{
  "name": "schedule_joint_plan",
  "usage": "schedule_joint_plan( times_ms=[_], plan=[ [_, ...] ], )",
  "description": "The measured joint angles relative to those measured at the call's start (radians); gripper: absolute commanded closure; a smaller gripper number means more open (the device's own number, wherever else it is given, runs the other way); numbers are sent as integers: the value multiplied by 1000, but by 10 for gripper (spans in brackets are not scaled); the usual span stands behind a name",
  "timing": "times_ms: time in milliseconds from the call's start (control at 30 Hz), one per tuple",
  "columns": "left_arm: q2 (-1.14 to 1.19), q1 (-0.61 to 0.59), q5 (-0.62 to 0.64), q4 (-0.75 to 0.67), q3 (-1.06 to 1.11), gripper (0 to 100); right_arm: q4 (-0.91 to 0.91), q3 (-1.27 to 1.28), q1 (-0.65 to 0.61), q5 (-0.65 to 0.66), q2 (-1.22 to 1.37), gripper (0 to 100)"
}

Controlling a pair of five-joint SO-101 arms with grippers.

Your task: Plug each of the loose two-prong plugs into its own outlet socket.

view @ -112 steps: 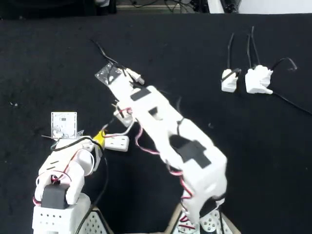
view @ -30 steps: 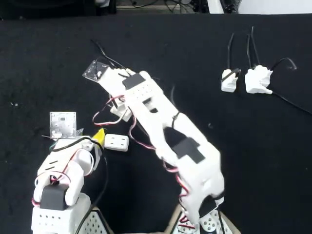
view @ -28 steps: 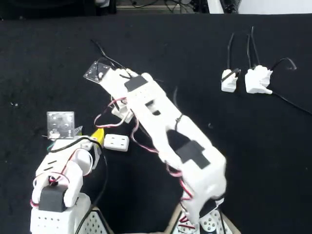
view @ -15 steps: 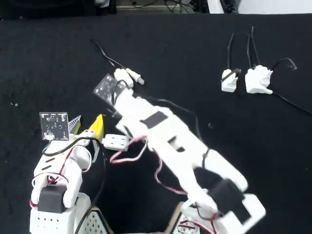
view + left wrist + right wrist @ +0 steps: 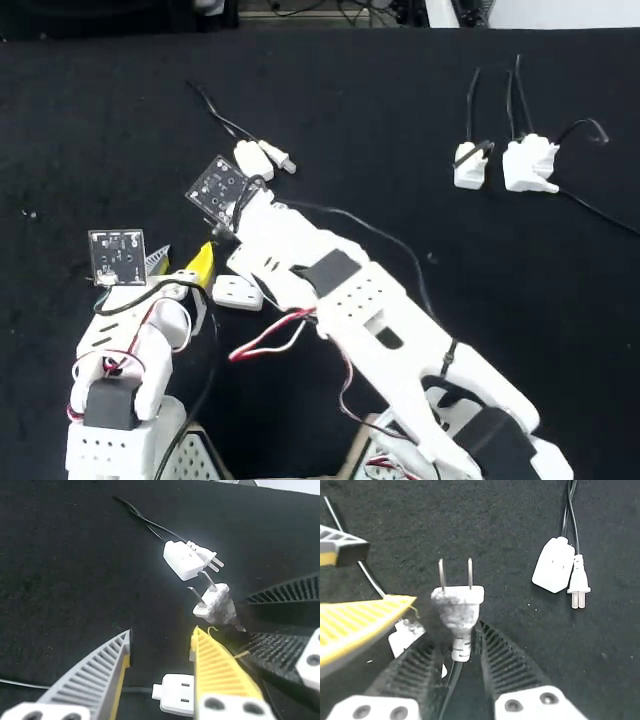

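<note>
Gripping plug (image 5: 457, 602) by rear end: right claw (image 5: 456, 636) clamped on it, prongs forward, near outlet socket (image 5: 238, 292) at lower left of high view. Left claw (image 5: 161, 632) jaws apart, socket just beside yellow finger, not held. Risks: unrestrained socket likely slides on bench (image 5: 420, 120) under insertion push; prongs not yet lined up with slots may jam or bend; rear grip may let plug pivot. Second plug (image 5: 265, 158) lies upper left, untouched.
</note>
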Motion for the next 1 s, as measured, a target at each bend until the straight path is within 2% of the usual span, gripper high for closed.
schedule_joint_plan(
  times_ms=[267,467,700,1000],
  plan=[
    [0,2,-9,0,0,790,15,32,-34,-2,-77,988],
    [0,-68,-9,0,0,790,15,63,-18,-2,-78,988],
    [-2,-75,-9,21,-60,790,15,83,-17,-2,-80,988],
    [-2,-78,-14,25,-87,789,-25,83,-14,-3,63,988]
  ],
)
